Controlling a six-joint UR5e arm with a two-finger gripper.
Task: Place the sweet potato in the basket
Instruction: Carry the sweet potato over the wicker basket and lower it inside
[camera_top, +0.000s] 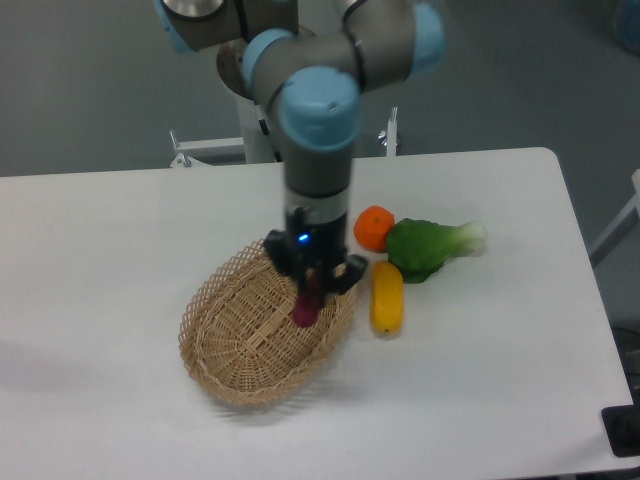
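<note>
The tan wicker basket (240, 335) lies left of centre on the white table. My gripper (311, 289) hangs over the basket's right half, pointing down, shut on the slim magenta sweet potato (306, 309). The sweet potato hangs upright between the fingers, its lower end well above the basket's inner floor. Its upper part is hidden by the fingers.
A yellow oblong vegetable (387, 296) lies just right of the basket. Behind it sit a round orange fruit (374, 227) and a green leafy vegetable (428, 247). The arm's base column (262, 130) stands at the table's back edge.
</note>
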